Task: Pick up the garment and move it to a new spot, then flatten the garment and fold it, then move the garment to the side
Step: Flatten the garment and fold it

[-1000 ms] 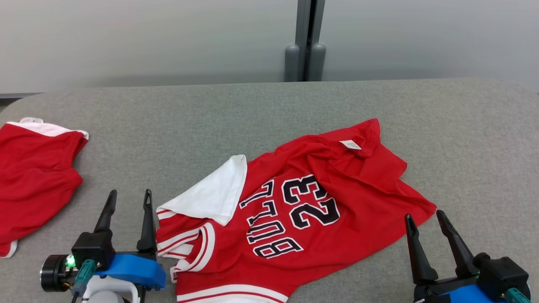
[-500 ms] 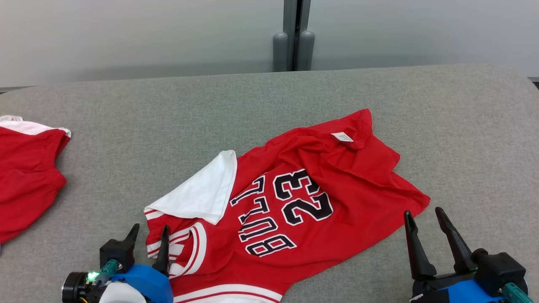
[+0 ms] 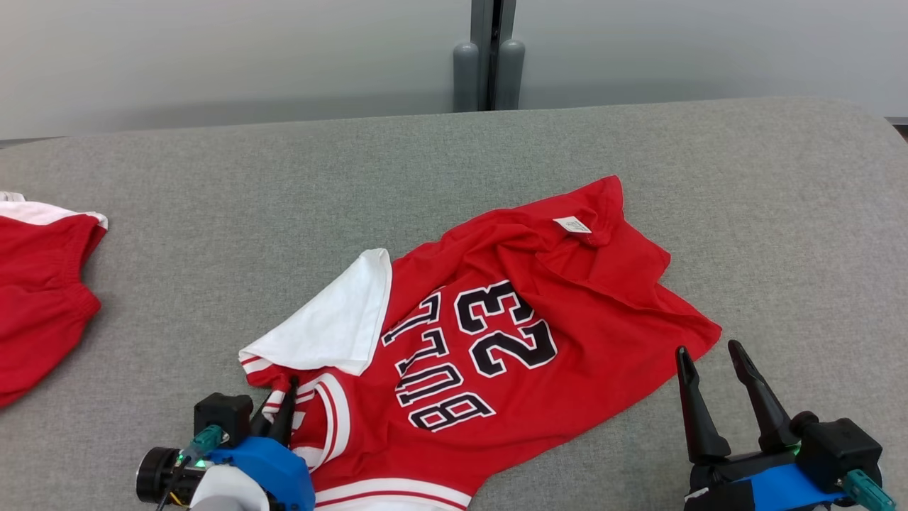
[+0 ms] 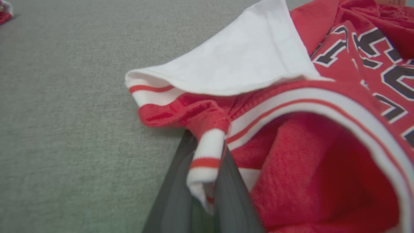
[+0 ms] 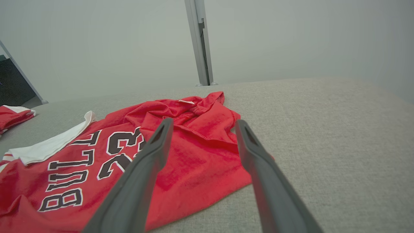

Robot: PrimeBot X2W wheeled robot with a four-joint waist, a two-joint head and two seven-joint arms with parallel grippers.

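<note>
Red jersey (image 3: 496, 333): lying rumpled on the grey fabric-topped desk (image 3: 213, 213), toward the near edge and about midway across. Showing a black "23" (image 3: 505, 326) and block lettering sideways in the head view, and carrying a small white label (image 3: 572, 225) on the folded far corner.

White sleeve (image 3: 330, 319): folding over the jersey's left shoulder and resting on red-and-white striped trim (image 3: 333, 411).

Left end effector (image 3: 284, 401): reaching in at the jersey's near-left corner, fingers pressed together on the trim. Same end effector (image 4: 207, 152) from the left wrist: pinching a bunched strip of striped trim between both dark fingers, with the armhole (image 4: 323, 168) gaping to the right and the white sleeve overhanging above.

Right end effector (image 3: 708, 349): hovering low at the near right, fingers spread wide and gripping nothing, tips just beside the jersey's right hem corner. Touching the desk or not: impossible to tell. Same end effector (image 5: 204, 123) from the right wrist: framing the red hem between its fingers.

Second red garment (image 3: 35, 284): lying at the desk's left edge, well apart from the jersey, showing a white band.

Grey post (image 3: 486, 64): standing behind the desk against a pale wall (image 3: 213, 64).
</note>
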